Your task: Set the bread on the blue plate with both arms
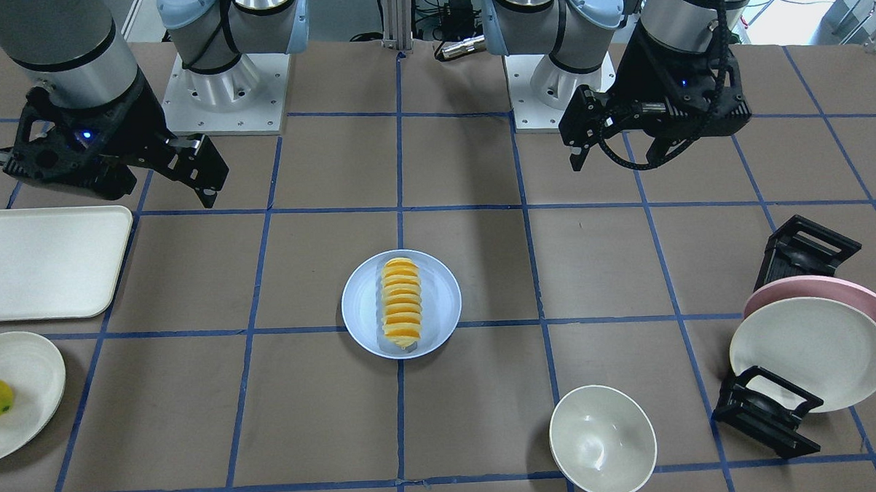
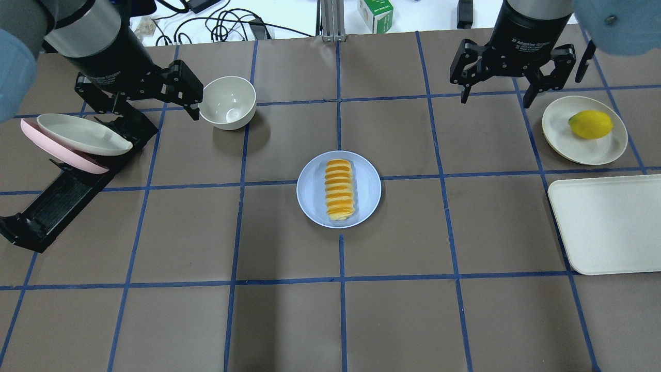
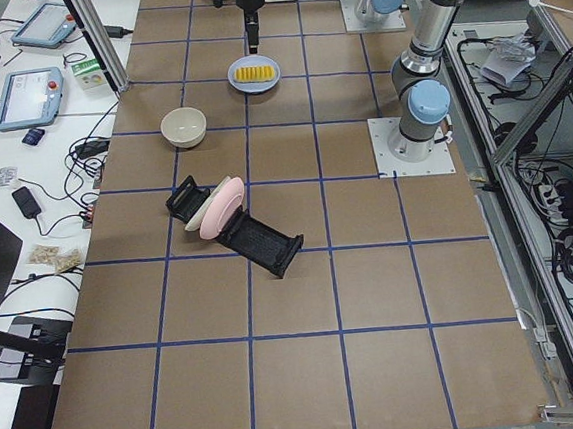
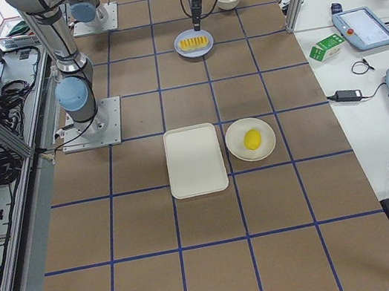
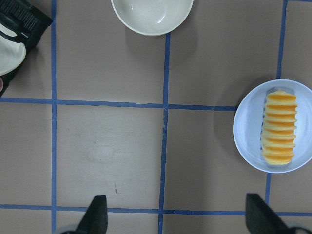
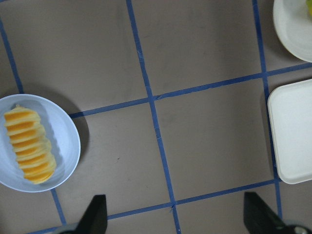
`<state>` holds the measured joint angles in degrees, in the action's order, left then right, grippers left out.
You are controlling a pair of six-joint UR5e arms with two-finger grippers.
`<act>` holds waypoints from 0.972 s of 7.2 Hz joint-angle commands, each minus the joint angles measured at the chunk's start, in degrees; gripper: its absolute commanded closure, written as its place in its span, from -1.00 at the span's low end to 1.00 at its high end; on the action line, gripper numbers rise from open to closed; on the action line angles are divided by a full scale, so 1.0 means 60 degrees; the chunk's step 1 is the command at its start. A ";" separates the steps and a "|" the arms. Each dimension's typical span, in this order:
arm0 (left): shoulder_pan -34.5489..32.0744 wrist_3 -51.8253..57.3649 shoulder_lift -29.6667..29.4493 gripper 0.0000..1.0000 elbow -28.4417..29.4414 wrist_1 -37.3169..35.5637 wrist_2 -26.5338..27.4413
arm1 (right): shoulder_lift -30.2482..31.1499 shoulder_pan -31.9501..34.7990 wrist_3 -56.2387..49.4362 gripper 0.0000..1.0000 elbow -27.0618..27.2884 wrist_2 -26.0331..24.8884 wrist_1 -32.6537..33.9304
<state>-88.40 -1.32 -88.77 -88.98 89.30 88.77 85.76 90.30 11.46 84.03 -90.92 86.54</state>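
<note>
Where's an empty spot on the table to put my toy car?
Lots of bare table on the robot's side of the blue plate. More between that plate and the white tray, and between it and the black rack. Crowded: around the rack and bowl, and by the lemon's plate.

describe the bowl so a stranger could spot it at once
On the brown table, find the black dish rack at the robot's left end. The cream-white bowl stands near it, toward the edge opposite the robot. It is the only deep, round-sided dish; the others are flat.
</note>
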 commanded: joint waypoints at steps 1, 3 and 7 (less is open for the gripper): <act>-0.0017 -0.0014 0.0001 -1.00 -0.0010 -0.0001 0.0000 | 0.0121 0.0008 -0.0339 -1.00 0.0115 0.0299 -0.0024; -0.0046 -0.0014 0.0001 -1.00 -0.0024 -0.0001 0.0000 | 0.0238 0.0008 -0.0518 -1.00 0.0364 0.0241 -0.0024; -0.0061 0.0000 -0.0306 -1.00 0.0239 0.0000 -0.0029 | 0.0341 0.0008 -0.0518 -1.00 0.0394 0.0241 -0.0024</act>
<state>-88.71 -1.70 -89.96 -88.09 89.41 88.66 87.75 90.35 8.36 86.37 -89.32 86.40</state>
